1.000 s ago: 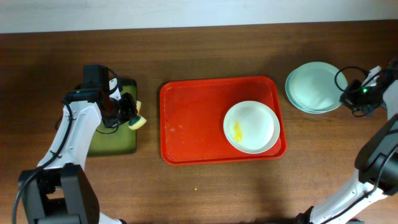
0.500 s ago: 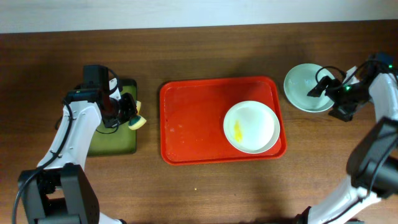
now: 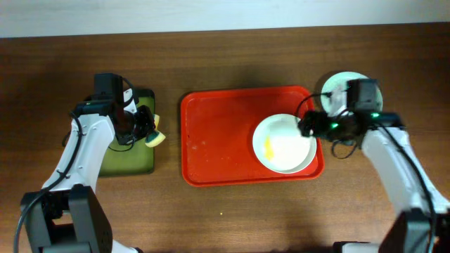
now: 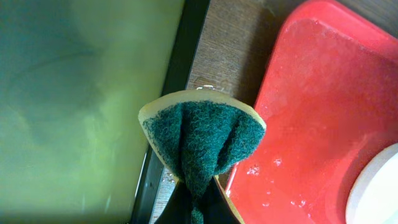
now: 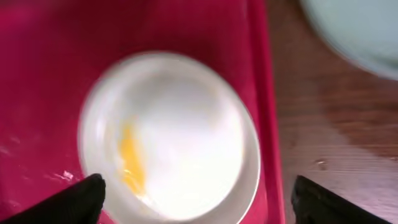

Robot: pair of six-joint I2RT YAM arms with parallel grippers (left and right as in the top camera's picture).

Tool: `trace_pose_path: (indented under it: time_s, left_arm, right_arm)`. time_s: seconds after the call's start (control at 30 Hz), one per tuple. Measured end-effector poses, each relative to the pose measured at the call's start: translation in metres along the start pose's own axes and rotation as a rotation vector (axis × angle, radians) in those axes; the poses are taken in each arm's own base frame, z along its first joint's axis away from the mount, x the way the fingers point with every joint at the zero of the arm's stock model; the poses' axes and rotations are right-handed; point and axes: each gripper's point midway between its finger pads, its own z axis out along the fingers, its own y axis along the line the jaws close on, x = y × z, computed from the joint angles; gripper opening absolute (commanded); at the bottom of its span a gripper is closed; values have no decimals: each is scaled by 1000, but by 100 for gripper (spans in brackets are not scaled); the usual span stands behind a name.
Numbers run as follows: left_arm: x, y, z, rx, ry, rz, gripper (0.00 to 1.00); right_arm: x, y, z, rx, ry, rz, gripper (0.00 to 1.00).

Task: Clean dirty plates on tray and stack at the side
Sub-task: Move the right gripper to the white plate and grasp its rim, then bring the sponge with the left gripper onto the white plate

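You are working on a dark brown wooden surface (image 3: 225, 211) with a pale wall along its far edge. At the left sits the olive-green tray (image 3: 126, 165). Your left claw (image 3: 146, 128) hangs over that tray's right rim, pinched tight on a sponge (image 4: 199, 140) that is folded with its green scouring face outward and its yellow backing around it. The sponge touches nothing below it.

Next comes the red tray (image 3: 218, 140). Its left half is bare apart from a few small specks. The white plate (image 3: 285, 144) lies in the tray's right half, close to the near right corner, with a yellow smear (image 3: 268, 147) left of its centre.

Your right claw (image 5: 202, 199) hovers over the plate's right edge. The wrist view is blurred, but it shows the two fingers spread wide with nothing between them. Beyond it, off the tray at the far right, the mint-green plates (image 3: 344, 83) rest on the surface, partly hidden by the arm. You cannot count them from here.

My reading is that the white plate is the last dirty one and that you are lining up to take hold of it. The next move calls for lowering the right claw onto the plate's right rim, with one finger under the lip and one above. Close firmly enough that the shallow plate does not slide on the slick tray. Then carry the sponge across to the smear.
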Motion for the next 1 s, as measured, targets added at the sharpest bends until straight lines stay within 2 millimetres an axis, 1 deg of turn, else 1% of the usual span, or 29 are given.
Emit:
trace_pose_path:
  time_s: [0.03, 0.07, 0.1, 0.13, 0.23, 0.27, 0.3, 0.53, 0.57, 0.63, 0.67, 0.7, 0.73, 0.77, 0.8, 0.83, 0.9, 0.93, 1.0]
  left_arm:
    - [0, 0, 0, -1, 2, -1, 0]
    - [1, 0, 0, -1, 4, -1, 0]
    - [1, 0, 0, -2, 5, -1, 0]
    - [2, 1, 0, -2, 6, -2, 0]
    - [2, 1, 0, -2, 7, -2, 0]
    - [2, 1, 0, -2, 7, -2, 0]
    - [2, 1, 0, -2, 7, -2, 0]
    - [2, 1, 0, -2, 6, -2, 0]
    - [2, 1, 0, -2, 6, -2, 0]
    - [2, 1, 0, -2, 6, -2, 0]
    - [2, 1, 0, -2, 6, -2, 0]
    - [2, 1, 0, -2, 7, -2, 0]
    - [1, 1, 0, -2, 5, -2, 0]
    - [2, 0, 0, -2, 6, 0, 0]
    - [2, -1, 0, -1, 7, 3, 0]
    - [2, -2, 1, 0, 6, 7, 0]
    - [4, -8, 2, 4, 8, 31, 0]
    - [6, -16, 4, 11, 9, 59, 0]
    - [12, -27, 7, 19, 16, 99, 0]
  right_arm:
    - [6, -2, 12, 5, 27, 3, 84]
    - [10, -5, 22, 11, 50, 4, 75]
    - [12, -8, 28, 15, 66, 6, 69]
    - [14, -10, 33, 20, 81, -2, 66]
    - [24, -16, 46, 31, 136, -2, 66]
    - [26, -18, 49, 33, 148, -3, 60]
    - [27, -18, 51, 34, 155, -5, 58]
    - [30, -15, 65, 43, 171, -47, 58]
    - [31, -14, 68, 45, 178, -50, 57]
    - [37, -15, 76, 50, 205, -55, 48]
    - [36, -13, 77, 48, 200, -60, 44]
    - [36, -11, 78, 45, 202, -67, 37]
    - [36, -8, 79, 41, 201, -75, 33]
    - [37, -5, 80, 33, 202, -78, 27]
    - [38, 2, 83, 13, 205, -94, 21]
    - [38, 9, 85, -4, 203, -103, 17]
    - [40, 21, 88, -37, 205, -125, 14]
    - [45, 37, 92, -77, 213, -156, 11]
    - [47, 50, 94, -104, 210, -175, 4]
